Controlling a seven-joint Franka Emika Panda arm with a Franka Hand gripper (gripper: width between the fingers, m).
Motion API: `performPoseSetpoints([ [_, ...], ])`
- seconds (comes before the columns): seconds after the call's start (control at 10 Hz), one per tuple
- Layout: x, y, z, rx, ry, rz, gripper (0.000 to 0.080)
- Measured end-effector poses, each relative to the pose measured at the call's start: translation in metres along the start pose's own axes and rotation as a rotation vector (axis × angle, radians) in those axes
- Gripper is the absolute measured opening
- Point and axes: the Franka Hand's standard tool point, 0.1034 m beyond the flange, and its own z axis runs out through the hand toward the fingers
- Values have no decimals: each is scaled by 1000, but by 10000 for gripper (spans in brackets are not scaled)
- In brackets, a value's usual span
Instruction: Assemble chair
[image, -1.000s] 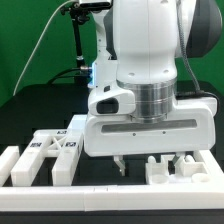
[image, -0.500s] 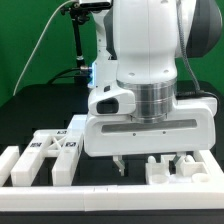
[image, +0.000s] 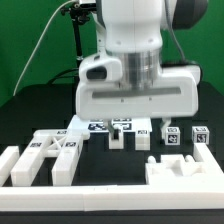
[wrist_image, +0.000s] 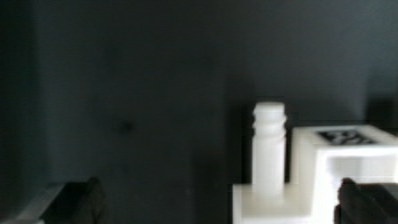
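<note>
Chair piece (wrist_image: 267, 150) between parted fingers (wrist_image: 71, 204); seemingly untouched.

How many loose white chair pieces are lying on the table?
7: a tagged panel at the exterior view's front left, a notched block front right, four small tagged pieces in a row behind, another tagged panel back left. The arm may hide others.

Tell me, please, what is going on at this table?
A robot arm is midway through assembling a chair from loose white parts. Its hand hovers open and empty above the table; the wrist view shows an upright peg ahead of it. Tagged panels lie at the exterior view's left, small tagged blocks in a row behind, a notched block at its right.
</note>
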Motion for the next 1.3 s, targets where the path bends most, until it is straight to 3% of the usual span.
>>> performPoseSetpoints([
  [0.4, -6, -2, 6, 1, -307, -2, 649],
  [0.6, -46, -12, 23, -7, -526, 56, 649],
  [0.7, -51, -15, 30, -10, -585, 52, 649],
  [0.8, -50, -14, 30, -10, -601, 51, 649],
  [0.9, -60, -13, 29, -12, -687, 52, 649],
  [1.1, -54, -14, 36, -15, -698, 54, 649],
  [1.3, -66, -19, 54, -28, -716, 59, 649],
])
